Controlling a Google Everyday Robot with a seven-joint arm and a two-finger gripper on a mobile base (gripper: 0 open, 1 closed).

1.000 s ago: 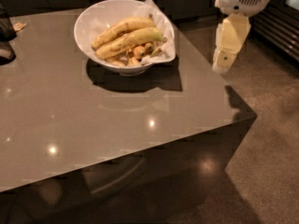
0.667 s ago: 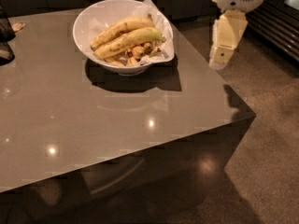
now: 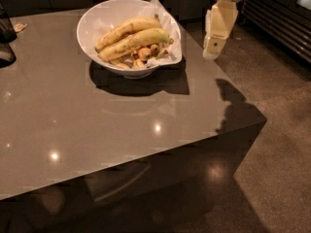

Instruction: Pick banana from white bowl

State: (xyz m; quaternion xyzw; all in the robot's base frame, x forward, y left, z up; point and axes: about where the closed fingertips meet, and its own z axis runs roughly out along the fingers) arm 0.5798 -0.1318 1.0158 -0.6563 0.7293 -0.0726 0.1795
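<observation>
The white bowl (image 3: 97,21) stands on the grey table (image 3: 97,125) at the back, lined with crumpled white paper. Two yellow bananas (image 3: 136,39) with brown spots lie across it, over some smaller pieces of food. My gripper (image 3: 217,35) hangs to the right of the bowl, above the table's right edge, pointing down. It is cream-coloured and holds nothing that I can see. It is apart from the bowl.
A dark object (image 3: 6,38) stands at the table's far left edge. The table's right edge and front right corner (image 3: 262,120) drop to a speckled floor. Dark slatted panels (image 3: 286,18) run along the back right.
My gripper has shifted a little to the left, toward the bowl. The bowl and bananas have not moved.
</observation>
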